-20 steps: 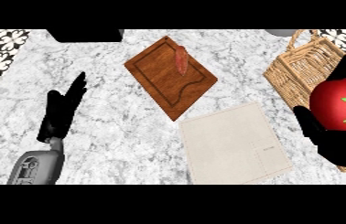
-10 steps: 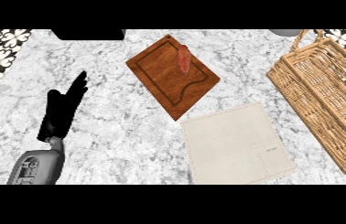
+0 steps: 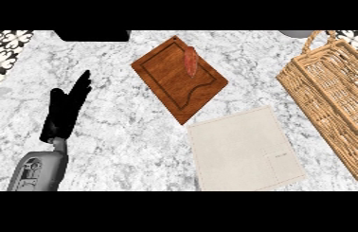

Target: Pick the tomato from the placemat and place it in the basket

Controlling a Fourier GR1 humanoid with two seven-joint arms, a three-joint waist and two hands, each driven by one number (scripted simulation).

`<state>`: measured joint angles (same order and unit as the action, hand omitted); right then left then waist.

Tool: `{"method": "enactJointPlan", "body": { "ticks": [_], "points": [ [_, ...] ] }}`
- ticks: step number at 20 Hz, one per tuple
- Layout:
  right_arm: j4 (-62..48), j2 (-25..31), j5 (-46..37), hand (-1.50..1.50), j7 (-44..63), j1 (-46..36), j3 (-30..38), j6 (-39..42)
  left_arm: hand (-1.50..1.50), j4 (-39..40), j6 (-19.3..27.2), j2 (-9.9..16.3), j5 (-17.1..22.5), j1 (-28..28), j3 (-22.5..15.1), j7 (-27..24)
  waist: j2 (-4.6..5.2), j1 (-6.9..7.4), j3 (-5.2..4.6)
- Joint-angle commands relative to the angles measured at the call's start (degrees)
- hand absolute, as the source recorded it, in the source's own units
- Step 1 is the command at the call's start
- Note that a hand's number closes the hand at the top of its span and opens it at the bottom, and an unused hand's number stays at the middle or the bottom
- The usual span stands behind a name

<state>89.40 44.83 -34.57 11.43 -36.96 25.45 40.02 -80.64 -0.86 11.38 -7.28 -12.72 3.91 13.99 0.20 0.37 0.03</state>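
Tomato isn't visible anywhere, so can't tell where it sits. Placemat (image 3: 243, 150) lies bare and pale on the marble desk (image 3: 126, 131), toward the lower middle. Wicker basket (image 3: 328, 91) runs along the right edge, and its inside can't really be made out from this angle. Wooden cutting board (image 3: 180, 79) sits above the placemat, its lower corner just beside the mat, with a reddish sausage (image 3: 190, 62) lying on its upper part. Left hand (image 3: 67, 108) rests at the left, fingers straight and relaxed, holding nothing. Right hand is out of sight.
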Motion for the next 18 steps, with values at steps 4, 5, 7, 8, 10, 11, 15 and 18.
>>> {"method": "enactJointPlan", "body": {
  "ticks": [4,5,7,8,10,11,15,18],
  "points": [
    [-13.72,0.72,-4.07,1.50,-13.17,1.95,-3.37,-9.32,0.00,2.52,0.91,-0.78,-1.77,0.56,-0.25,-3.13,0.03,0.22,-0.03],
    [-13.62,1.24,-4.40,1.50,-14.41,4.01,-3.00,-9.45,0.00,-1.21,0.20,-1.36,-0.26,0.04,-0.44,1.33,-0.09,0.08,-0.02],
    [-16.59,2.79,-5.46,1.50,-17.44,3.76,-3.32,-10.90,0.00,-0.38,0.68,-1.86,-1.48,1.30,-1.15,-0.63,-0.10,0.04,-0.03],
    [-17.06,-0.28,-6.85,1.50,-14.70,2.76,-5.88,-12.29,0.00,1.25,-1.47,0.44,0.67,-3.06,1.29,1.36,-0.05,0.10,-0.03],
    [-23.11,0.87,-6.08,1.50,-19.88,3.19,-3.99,-14.11,0.00,1.75,-0.51,-0.74,-0.44,1.38,0.51,-3.78,-0.03,0.21,-0.03],
    [-17.36,-3.69,-3.55,1.50,-13.20,3.03,-4.30,-11.08,0.00,-0.65,0.47,-1.94,-1.22,-0.70,-1.03,1.48,-0.21,-0.08,-0.04],
    [-27.18,-5.13,-2.62,-1.50,-12.12,0.50,-2.62,-11.88,0.00,0.86,-1.74,-0.01,0.03,0.05,0.47,-0.85,-0.04,0.36,-0.04],
    [-31.23,-4.14,-0.71,-1.50,-16.38,1.01,-0.56,-12.95,0.00,-1.59,-2.35,0.27,0.41,1.31,0.55,1.00,-0.14,0.24,-0.02]
  ]
}}
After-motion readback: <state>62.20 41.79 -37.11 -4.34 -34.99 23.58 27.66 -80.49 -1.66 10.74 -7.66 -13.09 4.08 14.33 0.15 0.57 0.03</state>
